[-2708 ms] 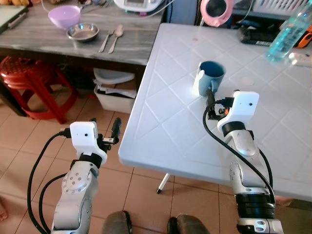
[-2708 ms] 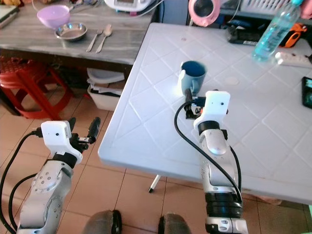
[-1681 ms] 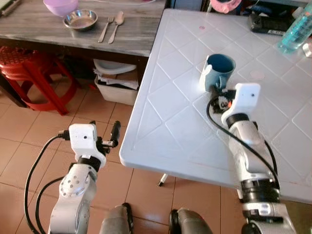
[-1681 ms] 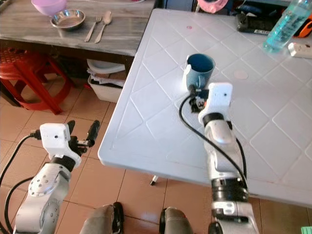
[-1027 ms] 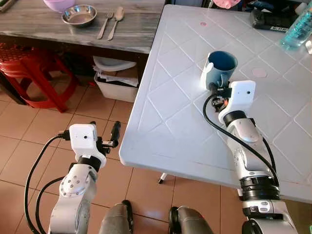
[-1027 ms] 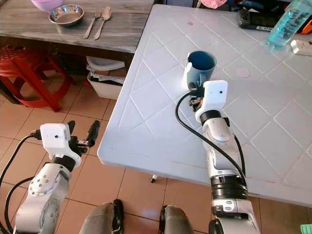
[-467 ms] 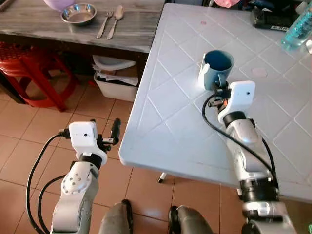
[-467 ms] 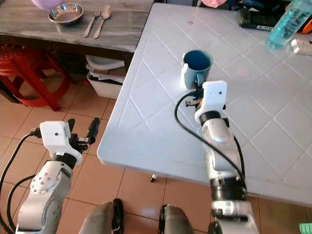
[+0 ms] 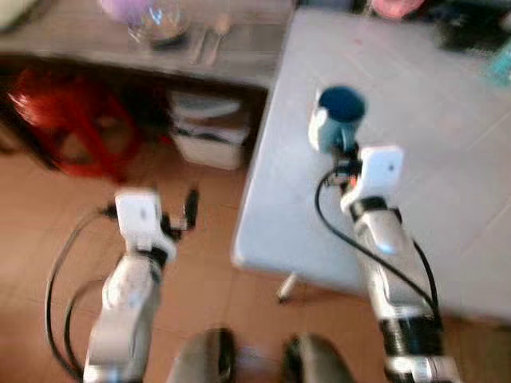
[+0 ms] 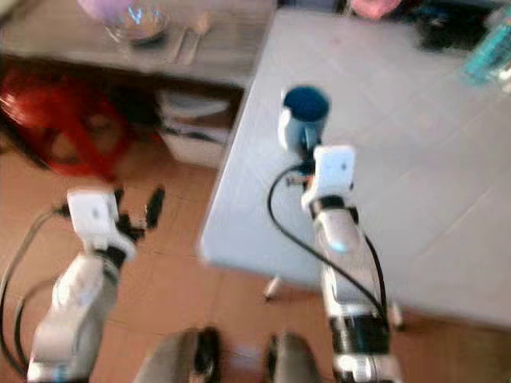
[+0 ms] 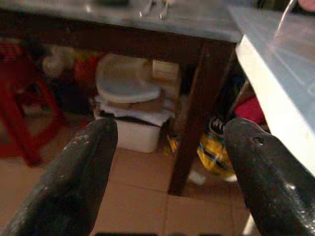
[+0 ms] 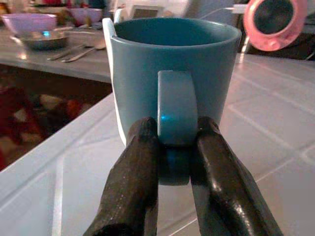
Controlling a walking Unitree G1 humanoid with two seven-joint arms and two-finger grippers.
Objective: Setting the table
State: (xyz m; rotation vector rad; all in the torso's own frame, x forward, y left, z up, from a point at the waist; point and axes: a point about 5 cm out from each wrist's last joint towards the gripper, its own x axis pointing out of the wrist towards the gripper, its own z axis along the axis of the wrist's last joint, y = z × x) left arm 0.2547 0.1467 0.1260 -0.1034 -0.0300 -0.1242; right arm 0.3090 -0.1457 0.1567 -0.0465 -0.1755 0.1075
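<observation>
Tiled floor lies under your left gripper [image 11: 165,162], whose fingers stand wide apart on nothing beside the white table [image 9: 447,183], while your right gripper [image 12: 173,162] pinches the handle of the blue mug [image 12: 172,78] near that table's edge. You can judge the mug rigid, glazed, slippery and breakable, so that handle is the sensible hold. Your right wrist view shows the clamp plainly; the blurred head views add 2 pieces of cutlery [image 10: 190,36] on the wooden table [image 10: 215,60] beyond.
</observation>
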